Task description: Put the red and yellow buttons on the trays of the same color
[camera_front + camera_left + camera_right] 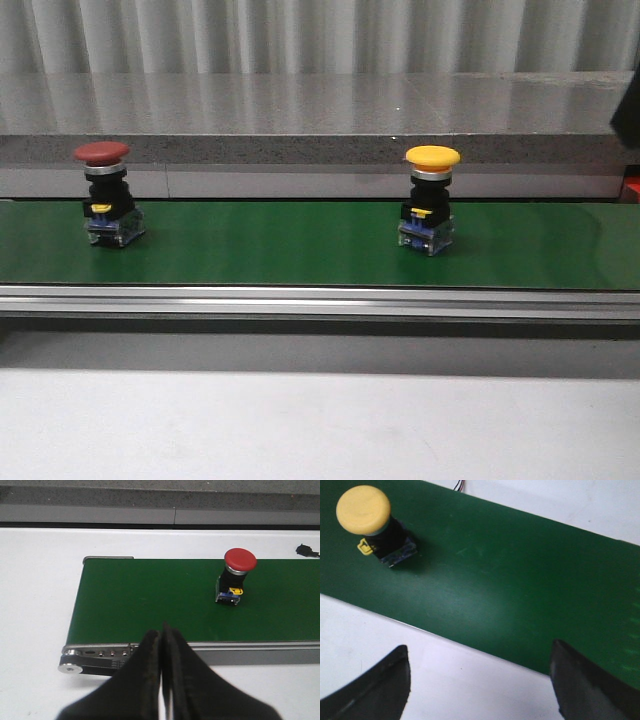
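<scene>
A red button (103, 190) stands upright on the green belt (270, 245) at the left, a red mushroom cap on a black body with a bluish base. It also shows as the red button (237, 575) in the left wrist view, beyond my left gripper (162, 635), which is shut and empty over the belt's near rail. A yellow button (431, 198) stands upright on the belt at the right. Seen as the yellow button (375, 524), it is well off to one side of my open, empty right gripper (479, 662). No trays are in view.
The belt's metal rail (320, 300) runs along its front edge, with white table (320, 425) before it. A grey stone ledge (320, 120) rises behind the belt. The belt's end roller (75, 660) lies near my left gripper. A dark object (627, 125) sits at the far right.
</scene>
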{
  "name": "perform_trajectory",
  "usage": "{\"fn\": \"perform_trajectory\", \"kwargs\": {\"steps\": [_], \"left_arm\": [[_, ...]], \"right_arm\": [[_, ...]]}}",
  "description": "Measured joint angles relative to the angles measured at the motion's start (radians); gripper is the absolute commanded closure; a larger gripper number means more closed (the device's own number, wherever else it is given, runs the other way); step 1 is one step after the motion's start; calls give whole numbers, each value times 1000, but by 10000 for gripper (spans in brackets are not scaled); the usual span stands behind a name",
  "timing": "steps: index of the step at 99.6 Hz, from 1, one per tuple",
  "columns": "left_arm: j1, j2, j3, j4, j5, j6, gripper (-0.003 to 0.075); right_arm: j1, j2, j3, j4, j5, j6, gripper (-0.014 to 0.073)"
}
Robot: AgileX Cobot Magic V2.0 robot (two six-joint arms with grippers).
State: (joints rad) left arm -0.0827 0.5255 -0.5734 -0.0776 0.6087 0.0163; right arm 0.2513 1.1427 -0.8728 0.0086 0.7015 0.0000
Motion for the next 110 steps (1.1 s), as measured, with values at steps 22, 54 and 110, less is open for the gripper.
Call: {"fn": "perform_trajectory", "kwargs": {"steps": [22,54,110], "left_arm": [[0,0,0,0,0,0,739],[0,0,0,0,0,0,739],[0,0,2,0,2,0,739]], "right_arm": [[66,174,-98,0,-25,0,27],[90,338,-207,5,-44,0,27],[90,439,-242,5,-101,0,495]]}}
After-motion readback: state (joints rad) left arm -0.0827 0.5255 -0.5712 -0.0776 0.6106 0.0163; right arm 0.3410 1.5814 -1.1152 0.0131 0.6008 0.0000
